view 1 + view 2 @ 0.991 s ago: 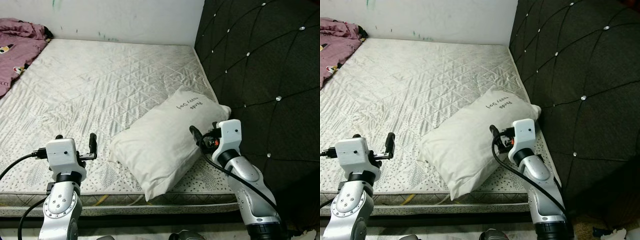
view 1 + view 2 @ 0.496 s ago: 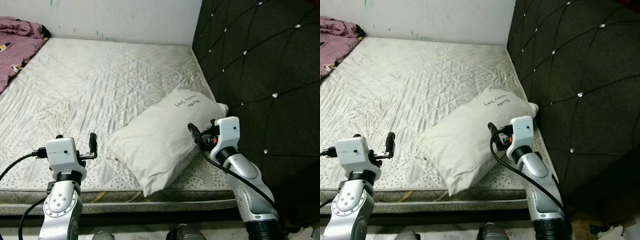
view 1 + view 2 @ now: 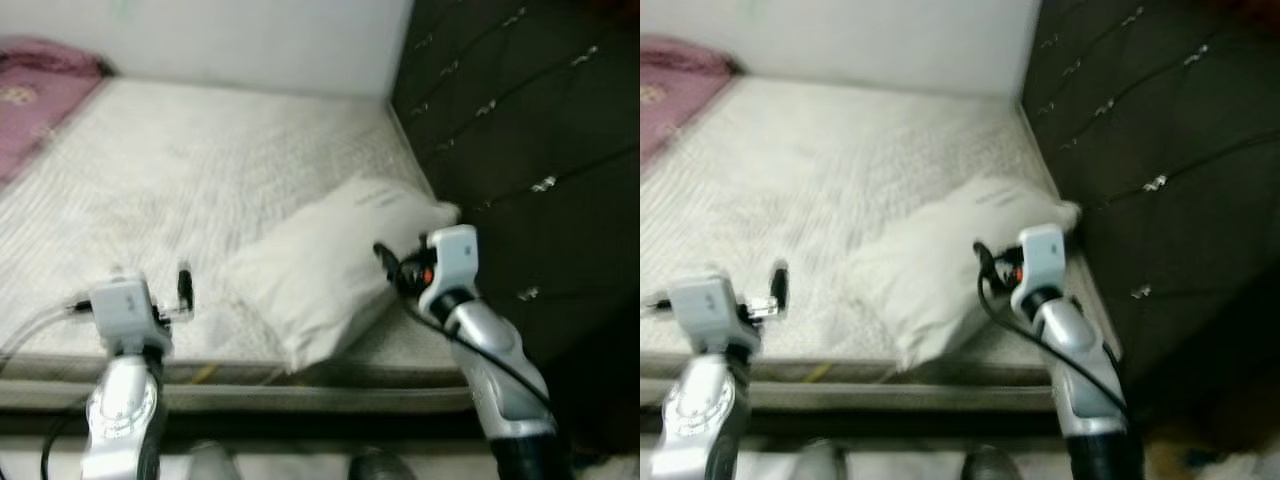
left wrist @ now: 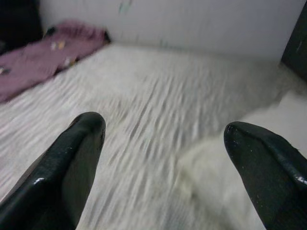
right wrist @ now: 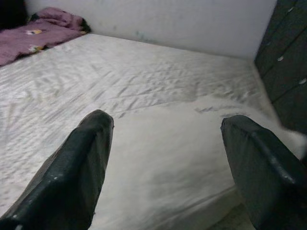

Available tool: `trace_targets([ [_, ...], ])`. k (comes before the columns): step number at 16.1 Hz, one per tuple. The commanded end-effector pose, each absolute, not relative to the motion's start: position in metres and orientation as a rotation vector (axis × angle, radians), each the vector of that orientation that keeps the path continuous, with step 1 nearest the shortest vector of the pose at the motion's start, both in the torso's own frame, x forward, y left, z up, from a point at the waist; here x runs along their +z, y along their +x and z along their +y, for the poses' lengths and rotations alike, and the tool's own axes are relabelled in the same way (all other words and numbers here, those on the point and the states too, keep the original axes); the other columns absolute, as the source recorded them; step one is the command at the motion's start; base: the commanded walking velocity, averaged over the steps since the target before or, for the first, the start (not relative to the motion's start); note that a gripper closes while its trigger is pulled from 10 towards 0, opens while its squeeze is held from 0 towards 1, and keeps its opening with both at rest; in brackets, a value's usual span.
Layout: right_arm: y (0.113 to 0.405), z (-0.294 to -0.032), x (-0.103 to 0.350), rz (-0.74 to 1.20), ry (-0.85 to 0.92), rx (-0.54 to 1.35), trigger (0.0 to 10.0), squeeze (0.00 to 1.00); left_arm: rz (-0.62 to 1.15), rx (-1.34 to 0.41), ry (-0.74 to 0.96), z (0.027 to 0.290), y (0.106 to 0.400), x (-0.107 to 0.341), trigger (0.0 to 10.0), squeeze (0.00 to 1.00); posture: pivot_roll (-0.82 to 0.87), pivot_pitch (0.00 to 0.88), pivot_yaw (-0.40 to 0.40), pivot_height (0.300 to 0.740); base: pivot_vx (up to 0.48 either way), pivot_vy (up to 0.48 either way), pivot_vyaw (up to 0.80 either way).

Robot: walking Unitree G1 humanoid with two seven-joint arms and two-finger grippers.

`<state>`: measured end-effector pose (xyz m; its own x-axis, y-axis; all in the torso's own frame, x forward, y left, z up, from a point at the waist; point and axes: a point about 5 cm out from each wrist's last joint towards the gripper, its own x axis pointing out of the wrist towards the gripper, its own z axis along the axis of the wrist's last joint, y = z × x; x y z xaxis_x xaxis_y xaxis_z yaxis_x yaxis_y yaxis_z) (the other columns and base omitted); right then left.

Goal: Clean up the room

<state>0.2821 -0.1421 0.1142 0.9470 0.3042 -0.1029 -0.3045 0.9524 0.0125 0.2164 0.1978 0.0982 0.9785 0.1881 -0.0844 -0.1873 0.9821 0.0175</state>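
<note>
As the view blurs and shifts, white pillow lies untouched at mattress four o'clock; left pincer and right pincer released, grasp pending.

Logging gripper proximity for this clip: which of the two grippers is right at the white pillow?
The right gripper, open at the pillow's edge nearest the dark headboard. The left gripper, also open, sits off the pillow, over bare mattress.

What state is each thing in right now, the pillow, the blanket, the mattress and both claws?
pillow: lying askew at the mattress's near right corner, ungrasped
purple blanket: crumpled at the far left
mattress: bare, no sheet
left claw: open, holding nothing
right claw: open, over the pillow
</note>
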Motion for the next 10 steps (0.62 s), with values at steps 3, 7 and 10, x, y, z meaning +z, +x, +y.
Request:
trace_targets([
  [3,0.2818,-0.1437,0.1125,0.121,-0.003,0.302,10.0,0.0,0.071,0.194,0.005,0.1974,0.2205,0.1029,10.0,0.0,-0.07,0.0,-0.079,0.652,0.0,0.0,0.0],
  [7,0.2837,-0.1418,0.1119,0.123,-0.007,0.311,10.0,0.0,0.073,0.201,0.0,0.1982,0.2206,0.1021,10.0,0.0,-0.06,0.0,-0.086,0.652,0.0,0.0,0.0],
  [10,0.2842,-0.1383,0.1128,0.114,-0.033,0.332,10.0,0.0,0.07,0.199,-0.005,0.1983,0.2205,0.1022,10.0,0.0,-0.06,0.0,-0.086,0.652,0.0,0.0,0.0],
])
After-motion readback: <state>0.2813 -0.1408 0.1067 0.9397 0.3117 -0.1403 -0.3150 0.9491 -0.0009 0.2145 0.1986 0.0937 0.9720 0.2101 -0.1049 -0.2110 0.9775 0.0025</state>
